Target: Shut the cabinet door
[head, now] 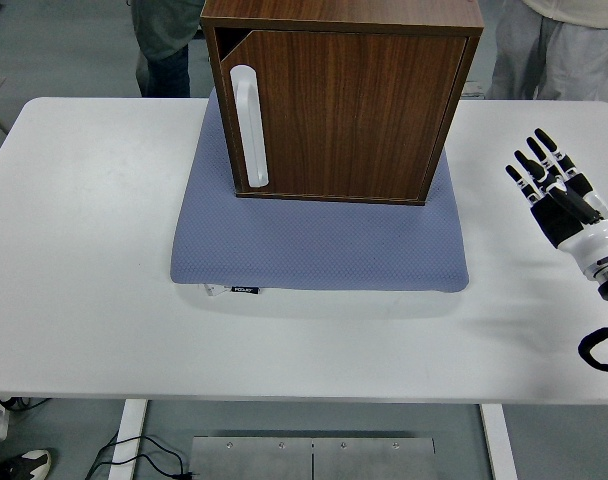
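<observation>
A dark wooden cabinet (339, 95) stands on a blue-grey mat (314, 240) at the back middle of the white table (84, 250). Its door (339, 115) sits nearly flush with the front, a thin gap showing at the top left corner. A long white handle (250, 126) runs down the door's left side. My right hand (549, 180) hovers over the table well to the right of the cabinet, fingers spread and pointing away, holding nothing. The left arm does not show.
Two people stand behind the table, one at the top left (169, 40) and one at the top right (559, 45). A metal plate (314, 458) lies on the floor below the table's near edge.
</observation>
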{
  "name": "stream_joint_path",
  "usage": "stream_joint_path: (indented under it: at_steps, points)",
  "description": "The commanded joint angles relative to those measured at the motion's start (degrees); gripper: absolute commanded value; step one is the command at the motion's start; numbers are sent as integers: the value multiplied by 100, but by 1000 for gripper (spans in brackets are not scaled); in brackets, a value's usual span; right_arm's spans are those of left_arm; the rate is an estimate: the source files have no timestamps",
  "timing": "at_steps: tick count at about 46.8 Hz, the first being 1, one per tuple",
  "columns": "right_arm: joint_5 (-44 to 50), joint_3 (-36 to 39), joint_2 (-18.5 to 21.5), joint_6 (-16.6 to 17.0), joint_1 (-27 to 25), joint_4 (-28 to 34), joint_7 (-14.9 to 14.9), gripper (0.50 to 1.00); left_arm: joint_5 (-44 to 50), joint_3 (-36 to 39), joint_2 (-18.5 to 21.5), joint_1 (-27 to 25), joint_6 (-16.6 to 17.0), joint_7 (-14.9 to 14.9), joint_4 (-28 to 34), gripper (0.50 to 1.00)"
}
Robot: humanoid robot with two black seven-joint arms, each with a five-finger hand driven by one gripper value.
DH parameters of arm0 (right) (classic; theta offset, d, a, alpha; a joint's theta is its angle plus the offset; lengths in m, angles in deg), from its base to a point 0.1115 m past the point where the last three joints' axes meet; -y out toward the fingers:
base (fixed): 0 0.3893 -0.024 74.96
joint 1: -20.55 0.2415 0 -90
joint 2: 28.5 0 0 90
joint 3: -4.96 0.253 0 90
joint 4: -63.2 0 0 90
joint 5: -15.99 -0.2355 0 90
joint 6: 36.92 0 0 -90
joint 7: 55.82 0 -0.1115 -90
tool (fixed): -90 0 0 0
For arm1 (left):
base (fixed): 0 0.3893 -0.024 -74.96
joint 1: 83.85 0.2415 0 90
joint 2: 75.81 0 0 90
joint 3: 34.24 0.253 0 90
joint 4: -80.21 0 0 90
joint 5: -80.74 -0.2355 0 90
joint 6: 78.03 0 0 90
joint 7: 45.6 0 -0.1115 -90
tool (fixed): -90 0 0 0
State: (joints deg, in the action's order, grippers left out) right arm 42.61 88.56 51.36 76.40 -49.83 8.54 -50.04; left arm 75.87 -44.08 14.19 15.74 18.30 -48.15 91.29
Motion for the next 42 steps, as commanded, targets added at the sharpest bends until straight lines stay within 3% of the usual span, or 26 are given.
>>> stream_joint_path:
  at_steps: [1,20,42]
  points:
    - [1,60,214,-91,130,201,2,1000,-5,0,0,-1,-1,0,-1,1000]
    - [-69,359,759,-188,666,1080,11,1000,-5,0,0,-1,-1,0,-1,1000]
    - [-737,394,803,-188,842,1229,2,1000,3,0,0,-1,-1,0,-1,1000]
